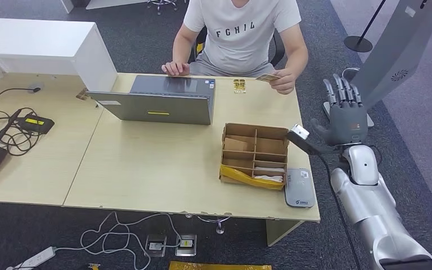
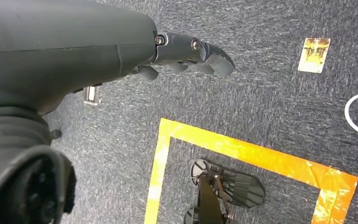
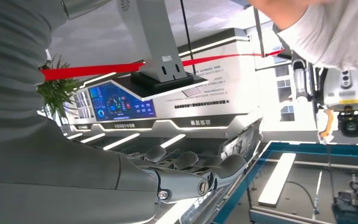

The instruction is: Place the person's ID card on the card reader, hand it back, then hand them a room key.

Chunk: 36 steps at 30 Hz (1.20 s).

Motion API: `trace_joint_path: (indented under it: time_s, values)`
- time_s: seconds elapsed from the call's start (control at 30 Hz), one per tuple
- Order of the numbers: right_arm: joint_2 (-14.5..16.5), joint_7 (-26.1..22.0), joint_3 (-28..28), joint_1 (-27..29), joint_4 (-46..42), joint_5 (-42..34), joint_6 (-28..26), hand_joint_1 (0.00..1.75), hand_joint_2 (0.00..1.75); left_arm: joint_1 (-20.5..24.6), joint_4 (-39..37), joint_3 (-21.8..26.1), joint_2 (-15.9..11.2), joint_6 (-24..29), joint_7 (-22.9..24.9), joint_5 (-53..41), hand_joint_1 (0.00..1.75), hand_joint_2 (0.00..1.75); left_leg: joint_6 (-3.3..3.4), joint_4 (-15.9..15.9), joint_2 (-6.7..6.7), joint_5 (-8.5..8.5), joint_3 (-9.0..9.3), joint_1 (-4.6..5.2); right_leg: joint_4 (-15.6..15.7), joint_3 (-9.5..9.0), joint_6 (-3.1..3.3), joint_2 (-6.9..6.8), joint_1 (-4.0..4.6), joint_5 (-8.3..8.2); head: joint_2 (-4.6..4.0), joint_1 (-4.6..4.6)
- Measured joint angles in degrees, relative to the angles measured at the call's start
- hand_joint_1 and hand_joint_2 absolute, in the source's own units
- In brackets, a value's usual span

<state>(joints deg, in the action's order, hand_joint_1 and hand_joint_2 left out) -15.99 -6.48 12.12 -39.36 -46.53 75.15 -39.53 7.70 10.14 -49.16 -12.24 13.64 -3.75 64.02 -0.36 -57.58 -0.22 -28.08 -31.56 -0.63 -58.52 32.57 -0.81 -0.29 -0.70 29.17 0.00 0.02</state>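
My right hand (image 1: 346,115) hovers beside the desk's (image 1: 146,169) right edge, fingers straight, apart, holding nothing. The ID card (image 1: 268,77) sits pinched in the person's hand (image 1: 284,82) at ten o'clock from mine, well apart. The card reader (image 1: 300,188) lies at seven o'clock. My left hand (image 2: 186,53) hangs over carpet, fingers slightly bent, holding nothing.

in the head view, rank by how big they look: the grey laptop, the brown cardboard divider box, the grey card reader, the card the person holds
1. Grey open laptop
2. Brown cardboard divider box
3. Flat grey card reader
4. Small tan card in the person's hand, farthest from the camera yet clearly smallest
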Motion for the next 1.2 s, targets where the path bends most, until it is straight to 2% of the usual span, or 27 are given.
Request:
trace_joint_path:
  time_s: [0.47, 0.6, 0.77, 0.87, 0.97, 1.13, 1.2]
  values:
    - [-3.55, -1.01, -3.00, 1.98, -2.10, -5.09, -0.10, 0.00, 1.75, 0.04, 0.00, -0.77, 0.48, 0.19, 0.08, 0.87, 0.00, 0.00, 0.00, 0.00, 0.02, 0.00, 0.04, 0.00, 0.00, 0.02, 0.00, 0.01, 0.00, 0.00, 0.00, -0.02]
    - [-7.59, -1.48, -5.01, 2.11, -2.01, -7.26, -0.10, 0.00, 1.75, -0.08, -0.03, -0.90, 0.46, 0.87, 0.50, 1.53, 0.00, 0.00, 0.01, -0.02, -0.05, 0.00, -0.01, 0.06, 0.02, 0.04, 0.00, -0.05, -0.05, 0.00, 0.00, -0.02]
    - [-16.14, -1.78, -8.92, 1.51, 2.62, -9.02, 0.39, 0.00, 1.75, -0.14, -0.07, -0.92, 0.36, 1.71, 1.76, 2.13, 0.00, 0.00, 0.05, -0.05, -0.19, -0.03, -0.05, 0.16, 0.08, 0.09, -0.02, -0.20, -0.15, 0.02, 0.00, -0.03]
    - [-21.72, 0.37, -12.38, 2.42, 9.75, -13.17, 5.57, 0.00, 1.75, -0.32, -0.09, -0.92, 0.34, 2.08, 2.13, 2.86, 0.00, 0.00, 0.10, -0.05, -0.32, -0.07, -0.12, 0.17, 0.14, 0.06, -0.05, -0.34, -0.16, 0.04, 0.00, -0.01]
    - [-25.05, 2.59, -17.03, 6.31, 17.04, -19.45, 11.91, 0.00, 1.75, -0.41, -0.13, -0.92, 0.33, 2.13, 2.12, 3.32, 0.00, 0.00, 0.18, -0.04, -0.30, -0.15, -0.16, 0.15, 0.16, 0.05, -0.09, -0.35, -0.14, 0.07, 0.00, 0.00]
    - [-25.20, 6.89, -26.11, 14.56, 23.23, -38.70, 27.08, 0.00, 1.75, -0.30, -0.13, -0.92, 0.28, 2.34, 1.66, 3.76, 0.00, 0.00, 0.18, 0.02, -0.05, -0.22, -0.10, 0.13, 0.13, 0.15, -0.05, -0.14, -0.12, 0.10, 0.00, -0.06]
    - [-24.41, 7.09, -30.92, 17.74, 25.31, -43.26, 29.15, 0.00, 1.75, -0.26, -0.13, -0.92, 0.21, 2.53, 1.00, 3.78, 0.00, 0.00, 0.17, 0.04, -0.12, -0.22, -0.08, 0.05, 0.12, 0.09, -0.03, -0.21, -0.04, 0.15, 0.00, -0.04]
